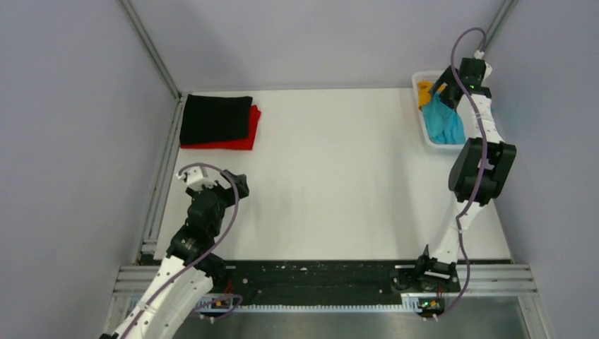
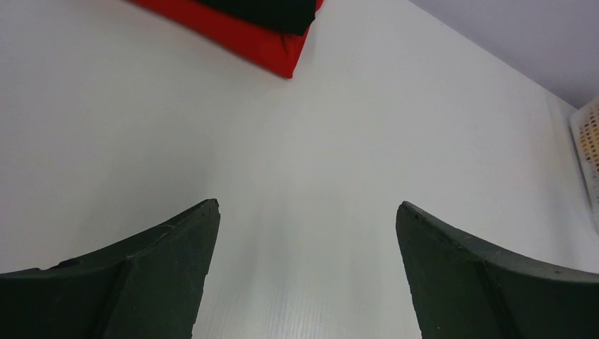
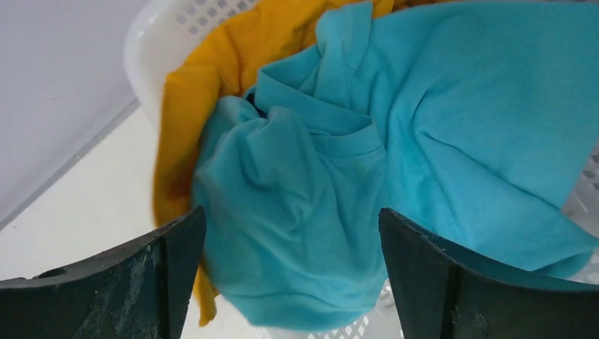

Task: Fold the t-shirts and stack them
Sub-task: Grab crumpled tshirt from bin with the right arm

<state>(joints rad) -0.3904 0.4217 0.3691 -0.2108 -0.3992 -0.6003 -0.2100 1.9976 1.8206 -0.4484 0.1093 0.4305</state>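
A crumpled turquoise t-shirt [image 1: 443, 121] [image 3: 339, 183] lies in the white mesh basket [image 1: 425, 131] at the far right, over an orange-yellow t-shirt [image 1: 424, 92] [image 3: 205, 85]. My right gripper [image 1: 446, 90] [image 3: 291, 215] hangs over the basket with its jaws wide apart, a bunch of turquoise cloth lying between them, not pinched. A folded black t-shirt [image 1: 214, 118] rests on a folded red t-shirt [image 1: 240, 138] [image 2: 240, 39] at the far left. My left gripper [image 1: 240, 185] [image 2: 307, 208] stands open above bare table, nothing between its fingers.
The basket's rim [image 3: 148, 42] stands close to the right wall, and its mesh edge [image 2: 588, 152] shows at the right of the left wrist view. A metal rail [image 1: 159, 191] runs along the table's left side. White tabletop [image 1: 339, 176] spreads between the arms.
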